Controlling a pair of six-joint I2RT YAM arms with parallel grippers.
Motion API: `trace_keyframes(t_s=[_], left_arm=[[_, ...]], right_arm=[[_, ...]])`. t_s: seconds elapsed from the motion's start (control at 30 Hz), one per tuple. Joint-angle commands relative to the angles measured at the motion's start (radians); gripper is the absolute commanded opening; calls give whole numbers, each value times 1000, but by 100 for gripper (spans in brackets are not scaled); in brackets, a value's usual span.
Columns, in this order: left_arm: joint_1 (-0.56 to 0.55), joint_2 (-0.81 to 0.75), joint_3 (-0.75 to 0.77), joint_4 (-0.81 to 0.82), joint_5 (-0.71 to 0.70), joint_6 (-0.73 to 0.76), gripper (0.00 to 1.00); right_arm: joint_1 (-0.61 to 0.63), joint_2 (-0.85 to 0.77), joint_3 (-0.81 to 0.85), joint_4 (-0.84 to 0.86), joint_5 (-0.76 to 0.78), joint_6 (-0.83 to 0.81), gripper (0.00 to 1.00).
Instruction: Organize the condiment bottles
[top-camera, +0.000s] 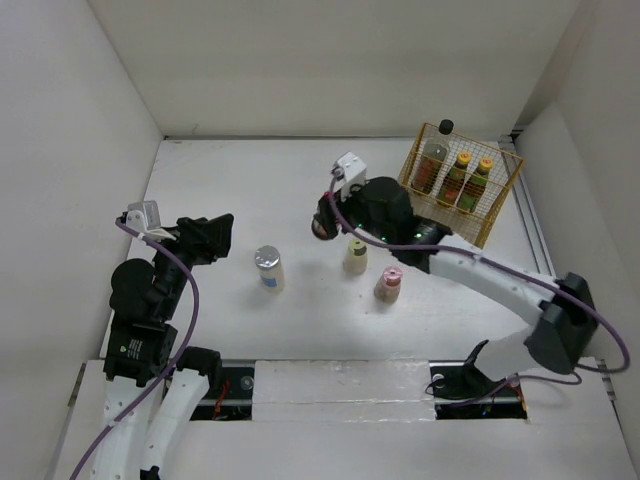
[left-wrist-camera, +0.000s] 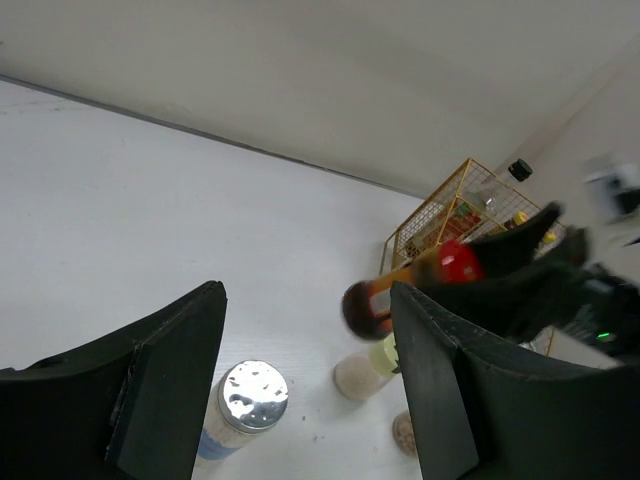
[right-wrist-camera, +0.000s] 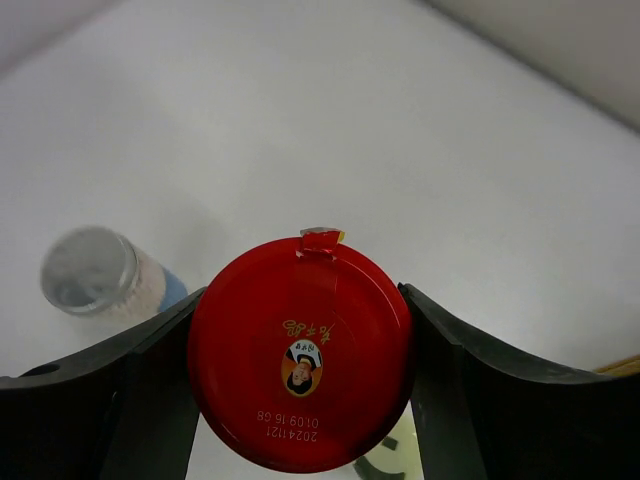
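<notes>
1. Right gripper (top-camera: 336, 216): jaws clamped on the red-cap bottle (right-wrist-camera: 300, 355), one on each side of the cap. Bottle is off the table and tilted nearly onto its side, just behind the pale-green-cap bottle (top-camera: 356, 255).
2. Writing on the red cap, upside down in the right wrist view: date code about "2024 1121", with "01 09 16 68" next to it. There is also a small portrait logo with yellow characters too small to read.
3. Left gripper (top-camera: 222, 238): jaws apart with nothing between them, at the left side of the table and pointing toward the silver-cap jar (top-camera: 268, 265).
4. Silver-cap jar has a blue band on its label; the text can't be read.
5. Pink-cap bottle (top-camera: 388, 283) stands upright, just near-right of the pale-green one.
6. Gold wire basket (top-camera: 497, 205) sits at the far right and holds three upright bottles: black-cap bottle (top-camera: 437, 150), then two yellow-cap bottles (top-camera: 462, 168) in a row. Labels are green and red, not legible.
7. Table (top-camera: 230, 180) is plain matte white. White walls (top-camera: 330, 60) close in the left, back and right.
</notes>
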Motion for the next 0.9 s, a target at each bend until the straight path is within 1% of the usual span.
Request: trace_keyframes(t_s=[0.0, 0.07, 0.13, 0.17, 0.2, 0.3, 0.37, 0.4, 0.57, 0.67, 0.77, 0.87], left_arm=[[-5, -2, -9, 47, 12, 13, 62], [-5, -2, -9, 47, 12, 13, 62], [-5, 7, -9, 47, 12, 13, 62], [-5, 7, -9, 47, 24, 13, 62], [-5, 7, -9, 47, 24, 13, 62], [-5, 16, -9, 47, 24, 13, 62], [-5, 16, -9, 56, 24, 13, 62], [-5, 16, -9, 56, 24, 13, 62], [-5, 16, -9, 56, 24, 13, 62], [-5, 16, -9, 56, 24, 13, 62], [-5, 16, -9, 56, 24, 13, 62], [-5, 16, -9, 56, 33, 13, 62]], right_arm=[[-65, -191, 27, 201, 81, 3, 41], [-148, -212, 27, 156, 90, 3, 41], [-206, -228, 15, 144, 90, 12, 41], [-267, -238, 15, 144, 78, 23, 41], [-297, -238, 15, 132, 69, 23, 41], [-404, -249, 50, 107, 68, 32, 41], [-476, -239, 65, 107, 17, 32, 41], [-496, -229, 78, 90, 16, 32, 41], [-572, -176, 136, 81, 16, 21, 40], [-584, -166, 136, 90, 3, 11, 39], [-584, -146, 109, 145, 21, 11, 39], [-584, -122, 99, 165, 21, 11, 39]])
